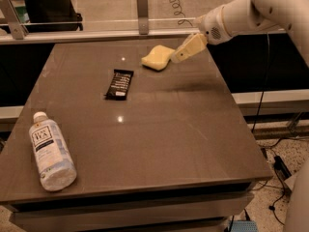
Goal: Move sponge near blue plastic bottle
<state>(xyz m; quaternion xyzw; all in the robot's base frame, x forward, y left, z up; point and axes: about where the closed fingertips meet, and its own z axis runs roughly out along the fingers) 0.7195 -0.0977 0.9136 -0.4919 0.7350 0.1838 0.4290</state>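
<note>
The pale yellow sponge (157, 57) lies flat on the far middle of the brown table (159, 134). The blue plastic bottle (49, 150), clear with a white cap and a pale label reading TEA, lies on its side near the table's front left corner. My gripper (177, 57) reaches in from the upper right on a white arm. Its tip hangs just to the right of the sponge, close to the sponge's right edge and slightly above the table. The sponge and the bottle are far apart.
A black snack bar wrapper (119, 84) lies between sponge and bottle, left of the table's middle. A glass barrier with metal posts (141, 4) runs along the far edge. Cables (277, 163) lie on the floor at the right.
</note>
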